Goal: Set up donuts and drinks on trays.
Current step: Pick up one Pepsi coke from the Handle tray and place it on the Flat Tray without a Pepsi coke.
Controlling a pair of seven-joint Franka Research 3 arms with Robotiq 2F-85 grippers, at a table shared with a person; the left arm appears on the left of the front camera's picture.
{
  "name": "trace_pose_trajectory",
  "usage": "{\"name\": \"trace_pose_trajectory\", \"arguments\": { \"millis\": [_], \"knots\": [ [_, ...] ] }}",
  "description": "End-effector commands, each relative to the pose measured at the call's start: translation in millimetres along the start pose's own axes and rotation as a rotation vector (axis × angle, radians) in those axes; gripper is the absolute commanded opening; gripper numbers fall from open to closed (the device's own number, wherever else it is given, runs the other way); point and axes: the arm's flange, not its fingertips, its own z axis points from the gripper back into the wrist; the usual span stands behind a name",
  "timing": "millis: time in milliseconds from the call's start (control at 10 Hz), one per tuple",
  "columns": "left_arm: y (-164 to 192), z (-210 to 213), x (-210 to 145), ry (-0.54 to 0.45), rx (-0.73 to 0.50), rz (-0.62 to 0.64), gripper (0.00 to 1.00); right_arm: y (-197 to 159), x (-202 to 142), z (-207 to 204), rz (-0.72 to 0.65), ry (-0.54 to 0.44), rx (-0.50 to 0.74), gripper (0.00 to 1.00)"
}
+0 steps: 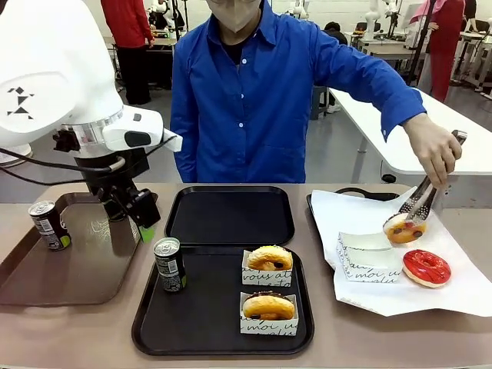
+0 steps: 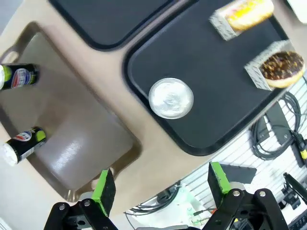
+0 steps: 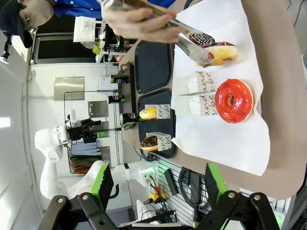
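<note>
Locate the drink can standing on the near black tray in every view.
Front view: can at the near black tray's left edge.
Left wrist view: can at centre, seen from above.
Right wrist view: can left of centre, sideways.
Shared landmark: chocolate donut on the same tray.

Trays [image 1: 231,219] were black, side tray [image 1: 84,261] brown; cans [image 1: 169,265] dark with silver tops. Donuts [image 1: 270,257] were golden-brown, one chocolate-topped, in white sleeves [image 1: 265,277] with black script. Loose donut [image 1: 427,267] was glossy red on white paper [image 1: 461,300]; person's shirt [image 1: 254,100] blue.
</note>
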Motion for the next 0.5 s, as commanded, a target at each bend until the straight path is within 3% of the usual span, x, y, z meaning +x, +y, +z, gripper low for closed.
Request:
{"name": "trace_pose_trajectory", "arguments": {
  "millis": [0,200,400],
  "knots": [
    [62,23,-10,-0.058,0.074,0.175,1.0,0,-1,0,0.002,0.004,0.005,1.0],
    [134,47,-37,-0.079,0.066,0.33,1.0,0,-1,0,0.002,0.004,0.005,1.0],
    [201,48,-61,-0.031,0.054,0.442,1.0,0,-1,0,0.002,0.004,0.005,1.0]
  ]
}}
